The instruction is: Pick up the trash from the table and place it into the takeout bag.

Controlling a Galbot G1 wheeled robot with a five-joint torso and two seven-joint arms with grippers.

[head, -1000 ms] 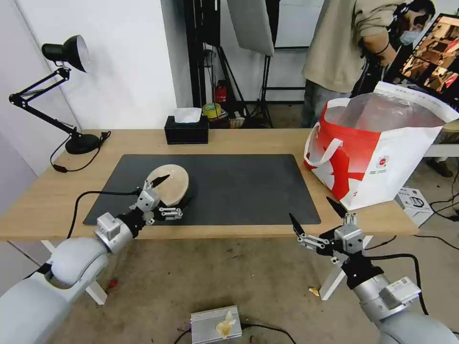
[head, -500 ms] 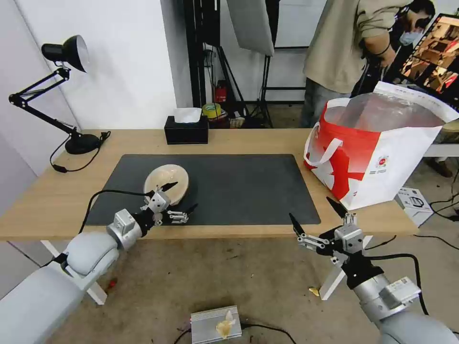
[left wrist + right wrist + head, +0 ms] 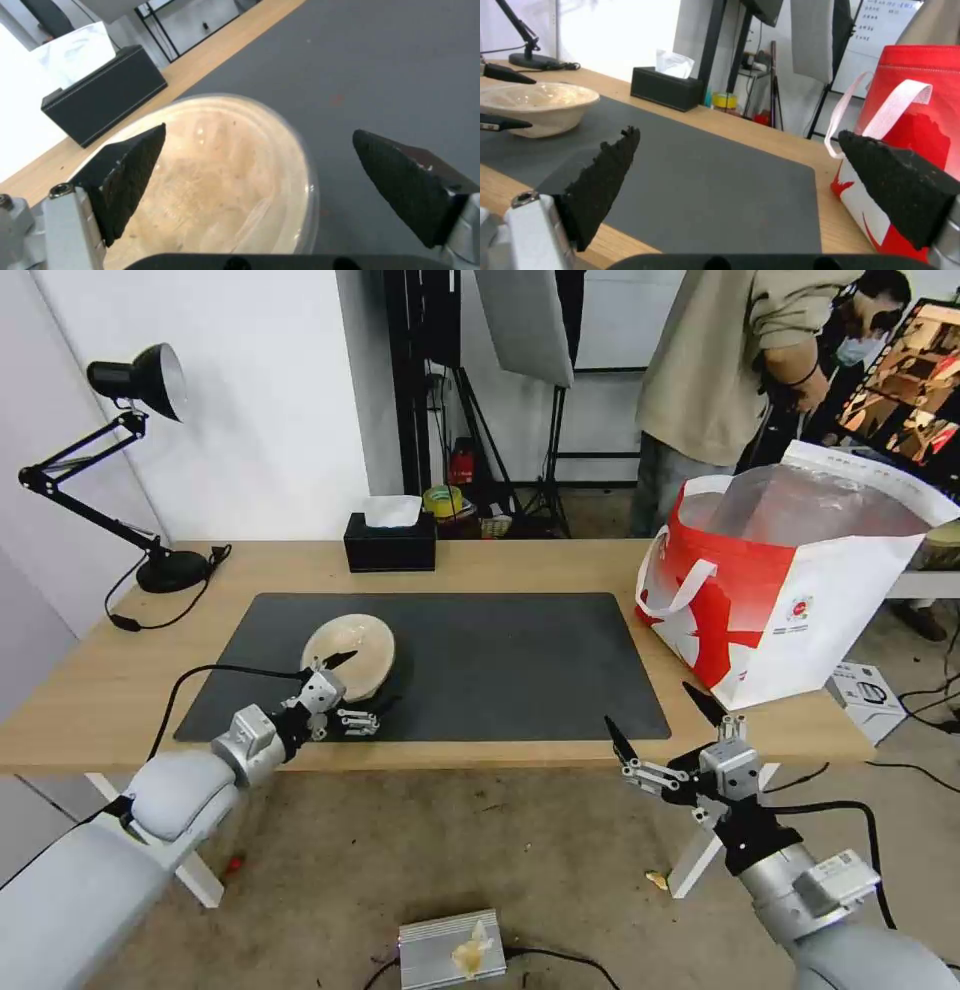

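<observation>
beige bowl (image 3: 215, 180): near rim cut off at frame bottom, left wrist view | takeout bag (image 3: 790, 600): interior contents hidden | logo unreadable

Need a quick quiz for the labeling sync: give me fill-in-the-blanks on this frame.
1. The beige bowl rests on the dark grey ___.
2. The left gripper, at the bowl, is ___.
3. The takeout bag stands at the table's ___ end.
4. The tissue box is coloured ___.

Missing words: mat; open; right; black
</observation>
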